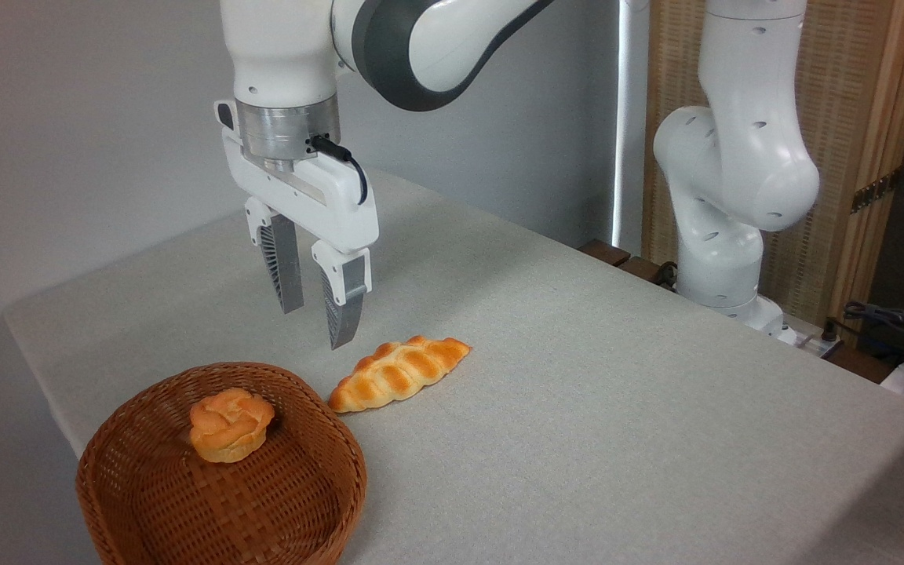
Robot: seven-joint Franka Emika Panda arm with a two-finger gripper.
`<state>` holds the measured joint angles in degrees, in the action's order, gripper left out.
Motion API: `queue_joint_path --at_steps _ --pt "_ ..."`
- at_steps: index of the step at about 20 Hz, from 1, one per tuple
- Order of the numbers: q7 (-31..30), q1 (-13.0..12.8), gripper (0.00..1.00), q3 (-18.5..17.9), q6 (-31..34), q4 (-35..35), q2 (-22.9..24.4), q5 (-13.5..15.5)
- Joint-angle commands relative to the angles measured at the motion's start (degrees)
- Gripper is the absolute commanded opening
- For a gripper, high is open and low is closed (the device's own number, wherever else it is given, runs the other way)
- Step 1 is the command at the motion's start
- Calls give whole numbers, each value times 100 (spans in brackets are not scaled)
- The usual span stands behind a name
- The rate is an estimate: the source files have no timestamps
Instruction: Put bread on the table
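Bread (229, 424), the small swirled bun, sits inside the brown wicker basket (146, 502) at the near left corner of the table (617, 408). A longer braided loaf (399, 373) lies on the cloth just beside the basket's rim. The gripper (316, 326) hangs above the table behind both, pointing down, its fingers (283, 271) spread apart with nothing between them (clear of basket and loaf alike).

bare table (617, 408) right, braided loaf (399, 374) beside basket (146, 502), basket top open
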<state>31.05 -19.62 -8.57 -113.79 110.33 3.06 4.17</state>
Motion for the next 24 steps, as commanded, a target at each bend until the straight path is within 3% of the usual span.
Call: queue_joint_path --at_steps 1,24 --pt "-3 -16 100 -40 50 -64 2 67" --pt "6 -15 100 -119 59 -73 37 67"
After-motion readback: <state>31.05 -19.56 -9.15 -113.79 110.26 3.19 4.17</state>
